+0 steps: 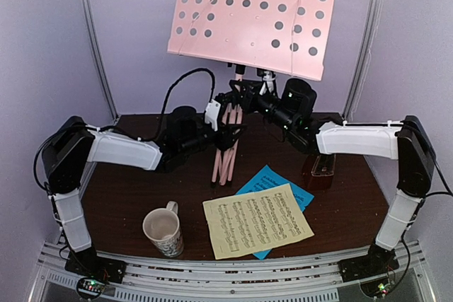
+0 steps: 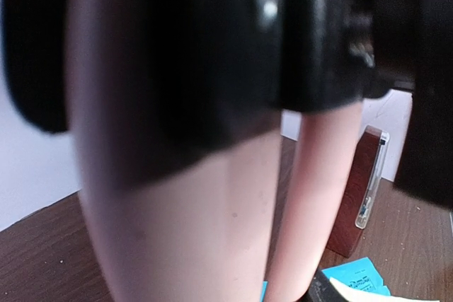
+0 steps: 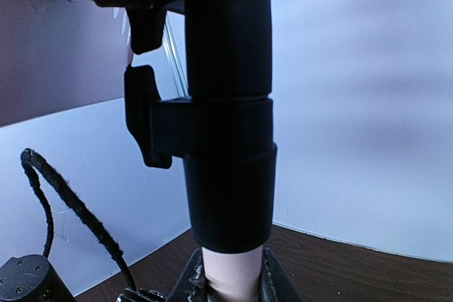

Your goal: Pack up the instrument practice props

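Observation:
The pink music stand stands at the back middle, its perforated desk [image 1: 251, 15] high up and its tripod legs [image 1: 226, 153] folded together. My left gripper [image 1: 225, 132] is closed round the legs, which fill the left wrist view [image 2: 191, 231]; one fingertip [image 2: 322, 291] shows beside them. My right gripper [image 1: 246, 98] is shut on the pink pole [image 3: 230, 270] just below a black collar [image 3: 230, 139], a finger on each side. The dark red-brown metronome [image 1: 322, 167] stands under my right arm and shows in the left wrist view [image 2: 361, 196]. The pale-yellow sheet [image 1: 256, 221] lies over the blue sheet [image 1: 272, 180].
A cream patterned mug [image 1: 164, 231] stands upright at the front left. White walls close off the back and sides of the dark wooden table [image 1: 127, 196]. A black cable [image 3: 64, 189] hangs at the left of the right wrist view.

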Action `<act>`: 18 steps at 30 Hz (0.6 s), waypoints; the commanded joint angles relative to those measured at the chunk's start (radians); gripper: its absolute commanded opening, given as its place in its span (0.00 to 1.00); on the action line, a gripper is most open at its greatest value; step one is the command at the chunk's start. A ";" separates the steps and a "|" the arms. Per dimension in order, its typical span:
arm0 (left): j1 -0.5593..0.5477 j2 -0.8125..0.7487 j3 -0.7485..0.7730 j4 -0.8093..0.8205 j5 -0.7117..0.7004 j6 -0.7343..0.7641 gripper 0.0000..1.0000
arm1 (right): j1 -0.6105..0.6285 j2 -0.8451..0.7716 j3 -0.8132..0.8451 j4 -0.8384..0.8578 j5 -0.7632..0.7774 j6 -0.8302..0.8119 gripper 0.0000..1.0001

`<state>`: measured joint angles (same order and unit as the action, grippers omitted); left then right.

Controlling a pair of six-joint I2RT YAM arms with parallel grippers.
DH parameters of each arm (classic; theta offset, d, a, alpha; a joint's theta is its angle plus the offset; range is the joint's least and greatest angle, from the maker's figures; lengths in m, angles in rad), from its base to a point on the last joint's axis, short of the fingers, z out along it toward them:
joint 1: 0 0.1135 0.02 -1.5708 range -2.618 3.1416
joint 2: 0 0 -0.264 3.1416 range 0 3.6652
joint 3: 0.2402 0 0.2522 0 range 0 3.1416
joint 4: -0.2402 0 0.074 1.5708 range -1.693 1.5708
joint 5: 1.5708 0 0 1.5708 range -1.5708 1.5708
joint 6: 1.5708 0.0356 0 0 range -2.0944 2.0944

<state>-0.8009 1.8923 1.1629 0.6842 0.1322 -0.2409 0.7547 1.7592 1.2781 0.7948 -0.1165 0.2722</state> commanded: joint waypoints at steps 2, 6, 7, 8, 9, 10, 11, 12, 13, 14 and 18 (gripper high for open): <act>0.009 -0.045 0.036 -0.093 -0.095 0.043 0.10 | 0.032 -0.096 0.017 0.120 0.108 0.030 0.00; 0.009 -0.119 0.044 -0.174 -0.105 0.131 0.00 | 0.032 -0.098 0.016 0.098 0.172 0.032 0.02; 0.010 -0.136 0.043 -0.194 -0.104 0.151 0.00 | 0.031 -0.099 0.011 0.097 0.184 0.030 0.06; 0.011 -0.154 0.040 -0.212 -0.098 0.168 0.00 | 0.031 -0.101 0.002 0.098 0.192 0.028 0.13; 0.013 -0.171 0.038 -0.228 -0.088 0.183 0.00 | 0.032 -0.104 -0.010 0.104 0.200 0.026 0.20; 0.014 -0.186 0.037 -0.242 -0.077 0.196 0.00 | 0.031 -0.104 -0.022 0.109 0.207 0.025 0.27; 0.017 -0.200 0.037 -0.259 -0.068 0.205 0.00 | 0.029 -0.105 -0.033 0.114 0.214 0.024 0.34; 0.021 -0.211 0.037 -0.275 -0.064 0.213 0.00 | 0.030 -0.107 -0.045 0.121 0.217 0.024 0.40; 0.025 -0.220 0.037 -0.290 -0.057 0.215 0.00 | 0.030 -0.108 -0.055 0.125 0.218 0.024 0.46; 0.031 -0.227 0.039 -0.306 -0.055 0.209 0.00 | 0.030 -0.109 -0.065 0.128 0.216 0.023 0.51; 0.064 -0.245 0.047 -0.348 -0.046 0.166 0.00 | 0.029 -0.121 -0.114 0.143 0.181 0.027 0.67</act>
<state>-0.7891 1.7252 1.1725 0.2630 0.1257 -0.0956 0.7864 1.7164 1.1854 0.8101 0.0662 0.3180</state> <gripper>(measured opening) 0.463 0.627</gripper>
